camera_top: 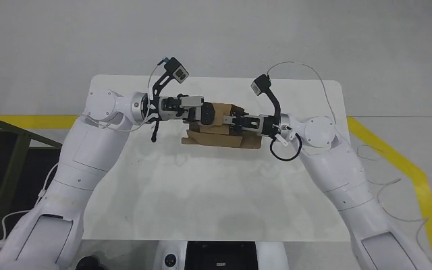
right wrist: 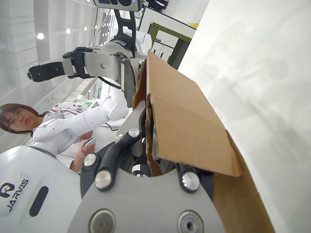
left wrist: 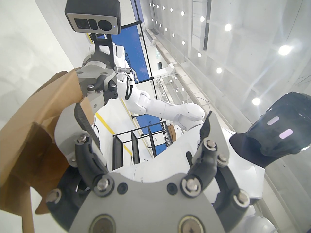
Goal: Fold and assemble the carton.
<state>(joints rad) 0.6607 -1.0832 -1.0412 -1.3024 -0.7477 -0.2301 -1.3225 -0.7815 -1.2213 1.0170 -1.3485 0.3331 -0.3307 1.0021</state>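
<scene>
carton point(camera_top: 223, 139) over white table point(camera_top: 202, 196), grey floor point(camera_top: 202, 34), yellow floor line point(camera_top: 386, 146)

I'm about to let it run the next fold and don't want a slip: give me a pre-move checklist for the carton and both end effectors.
1. Right end effector clamped on the carton: ok, shut on a flap edge.
2. Left end effector free to re-grip: ok, open wide, one finger against the carton.
3. Carton resting on the table: no, held in the air.
4. Carton assembled: not ok, flaps stand loose.
5. End effectors apart from each other: cannot tell, very close.
</scene>
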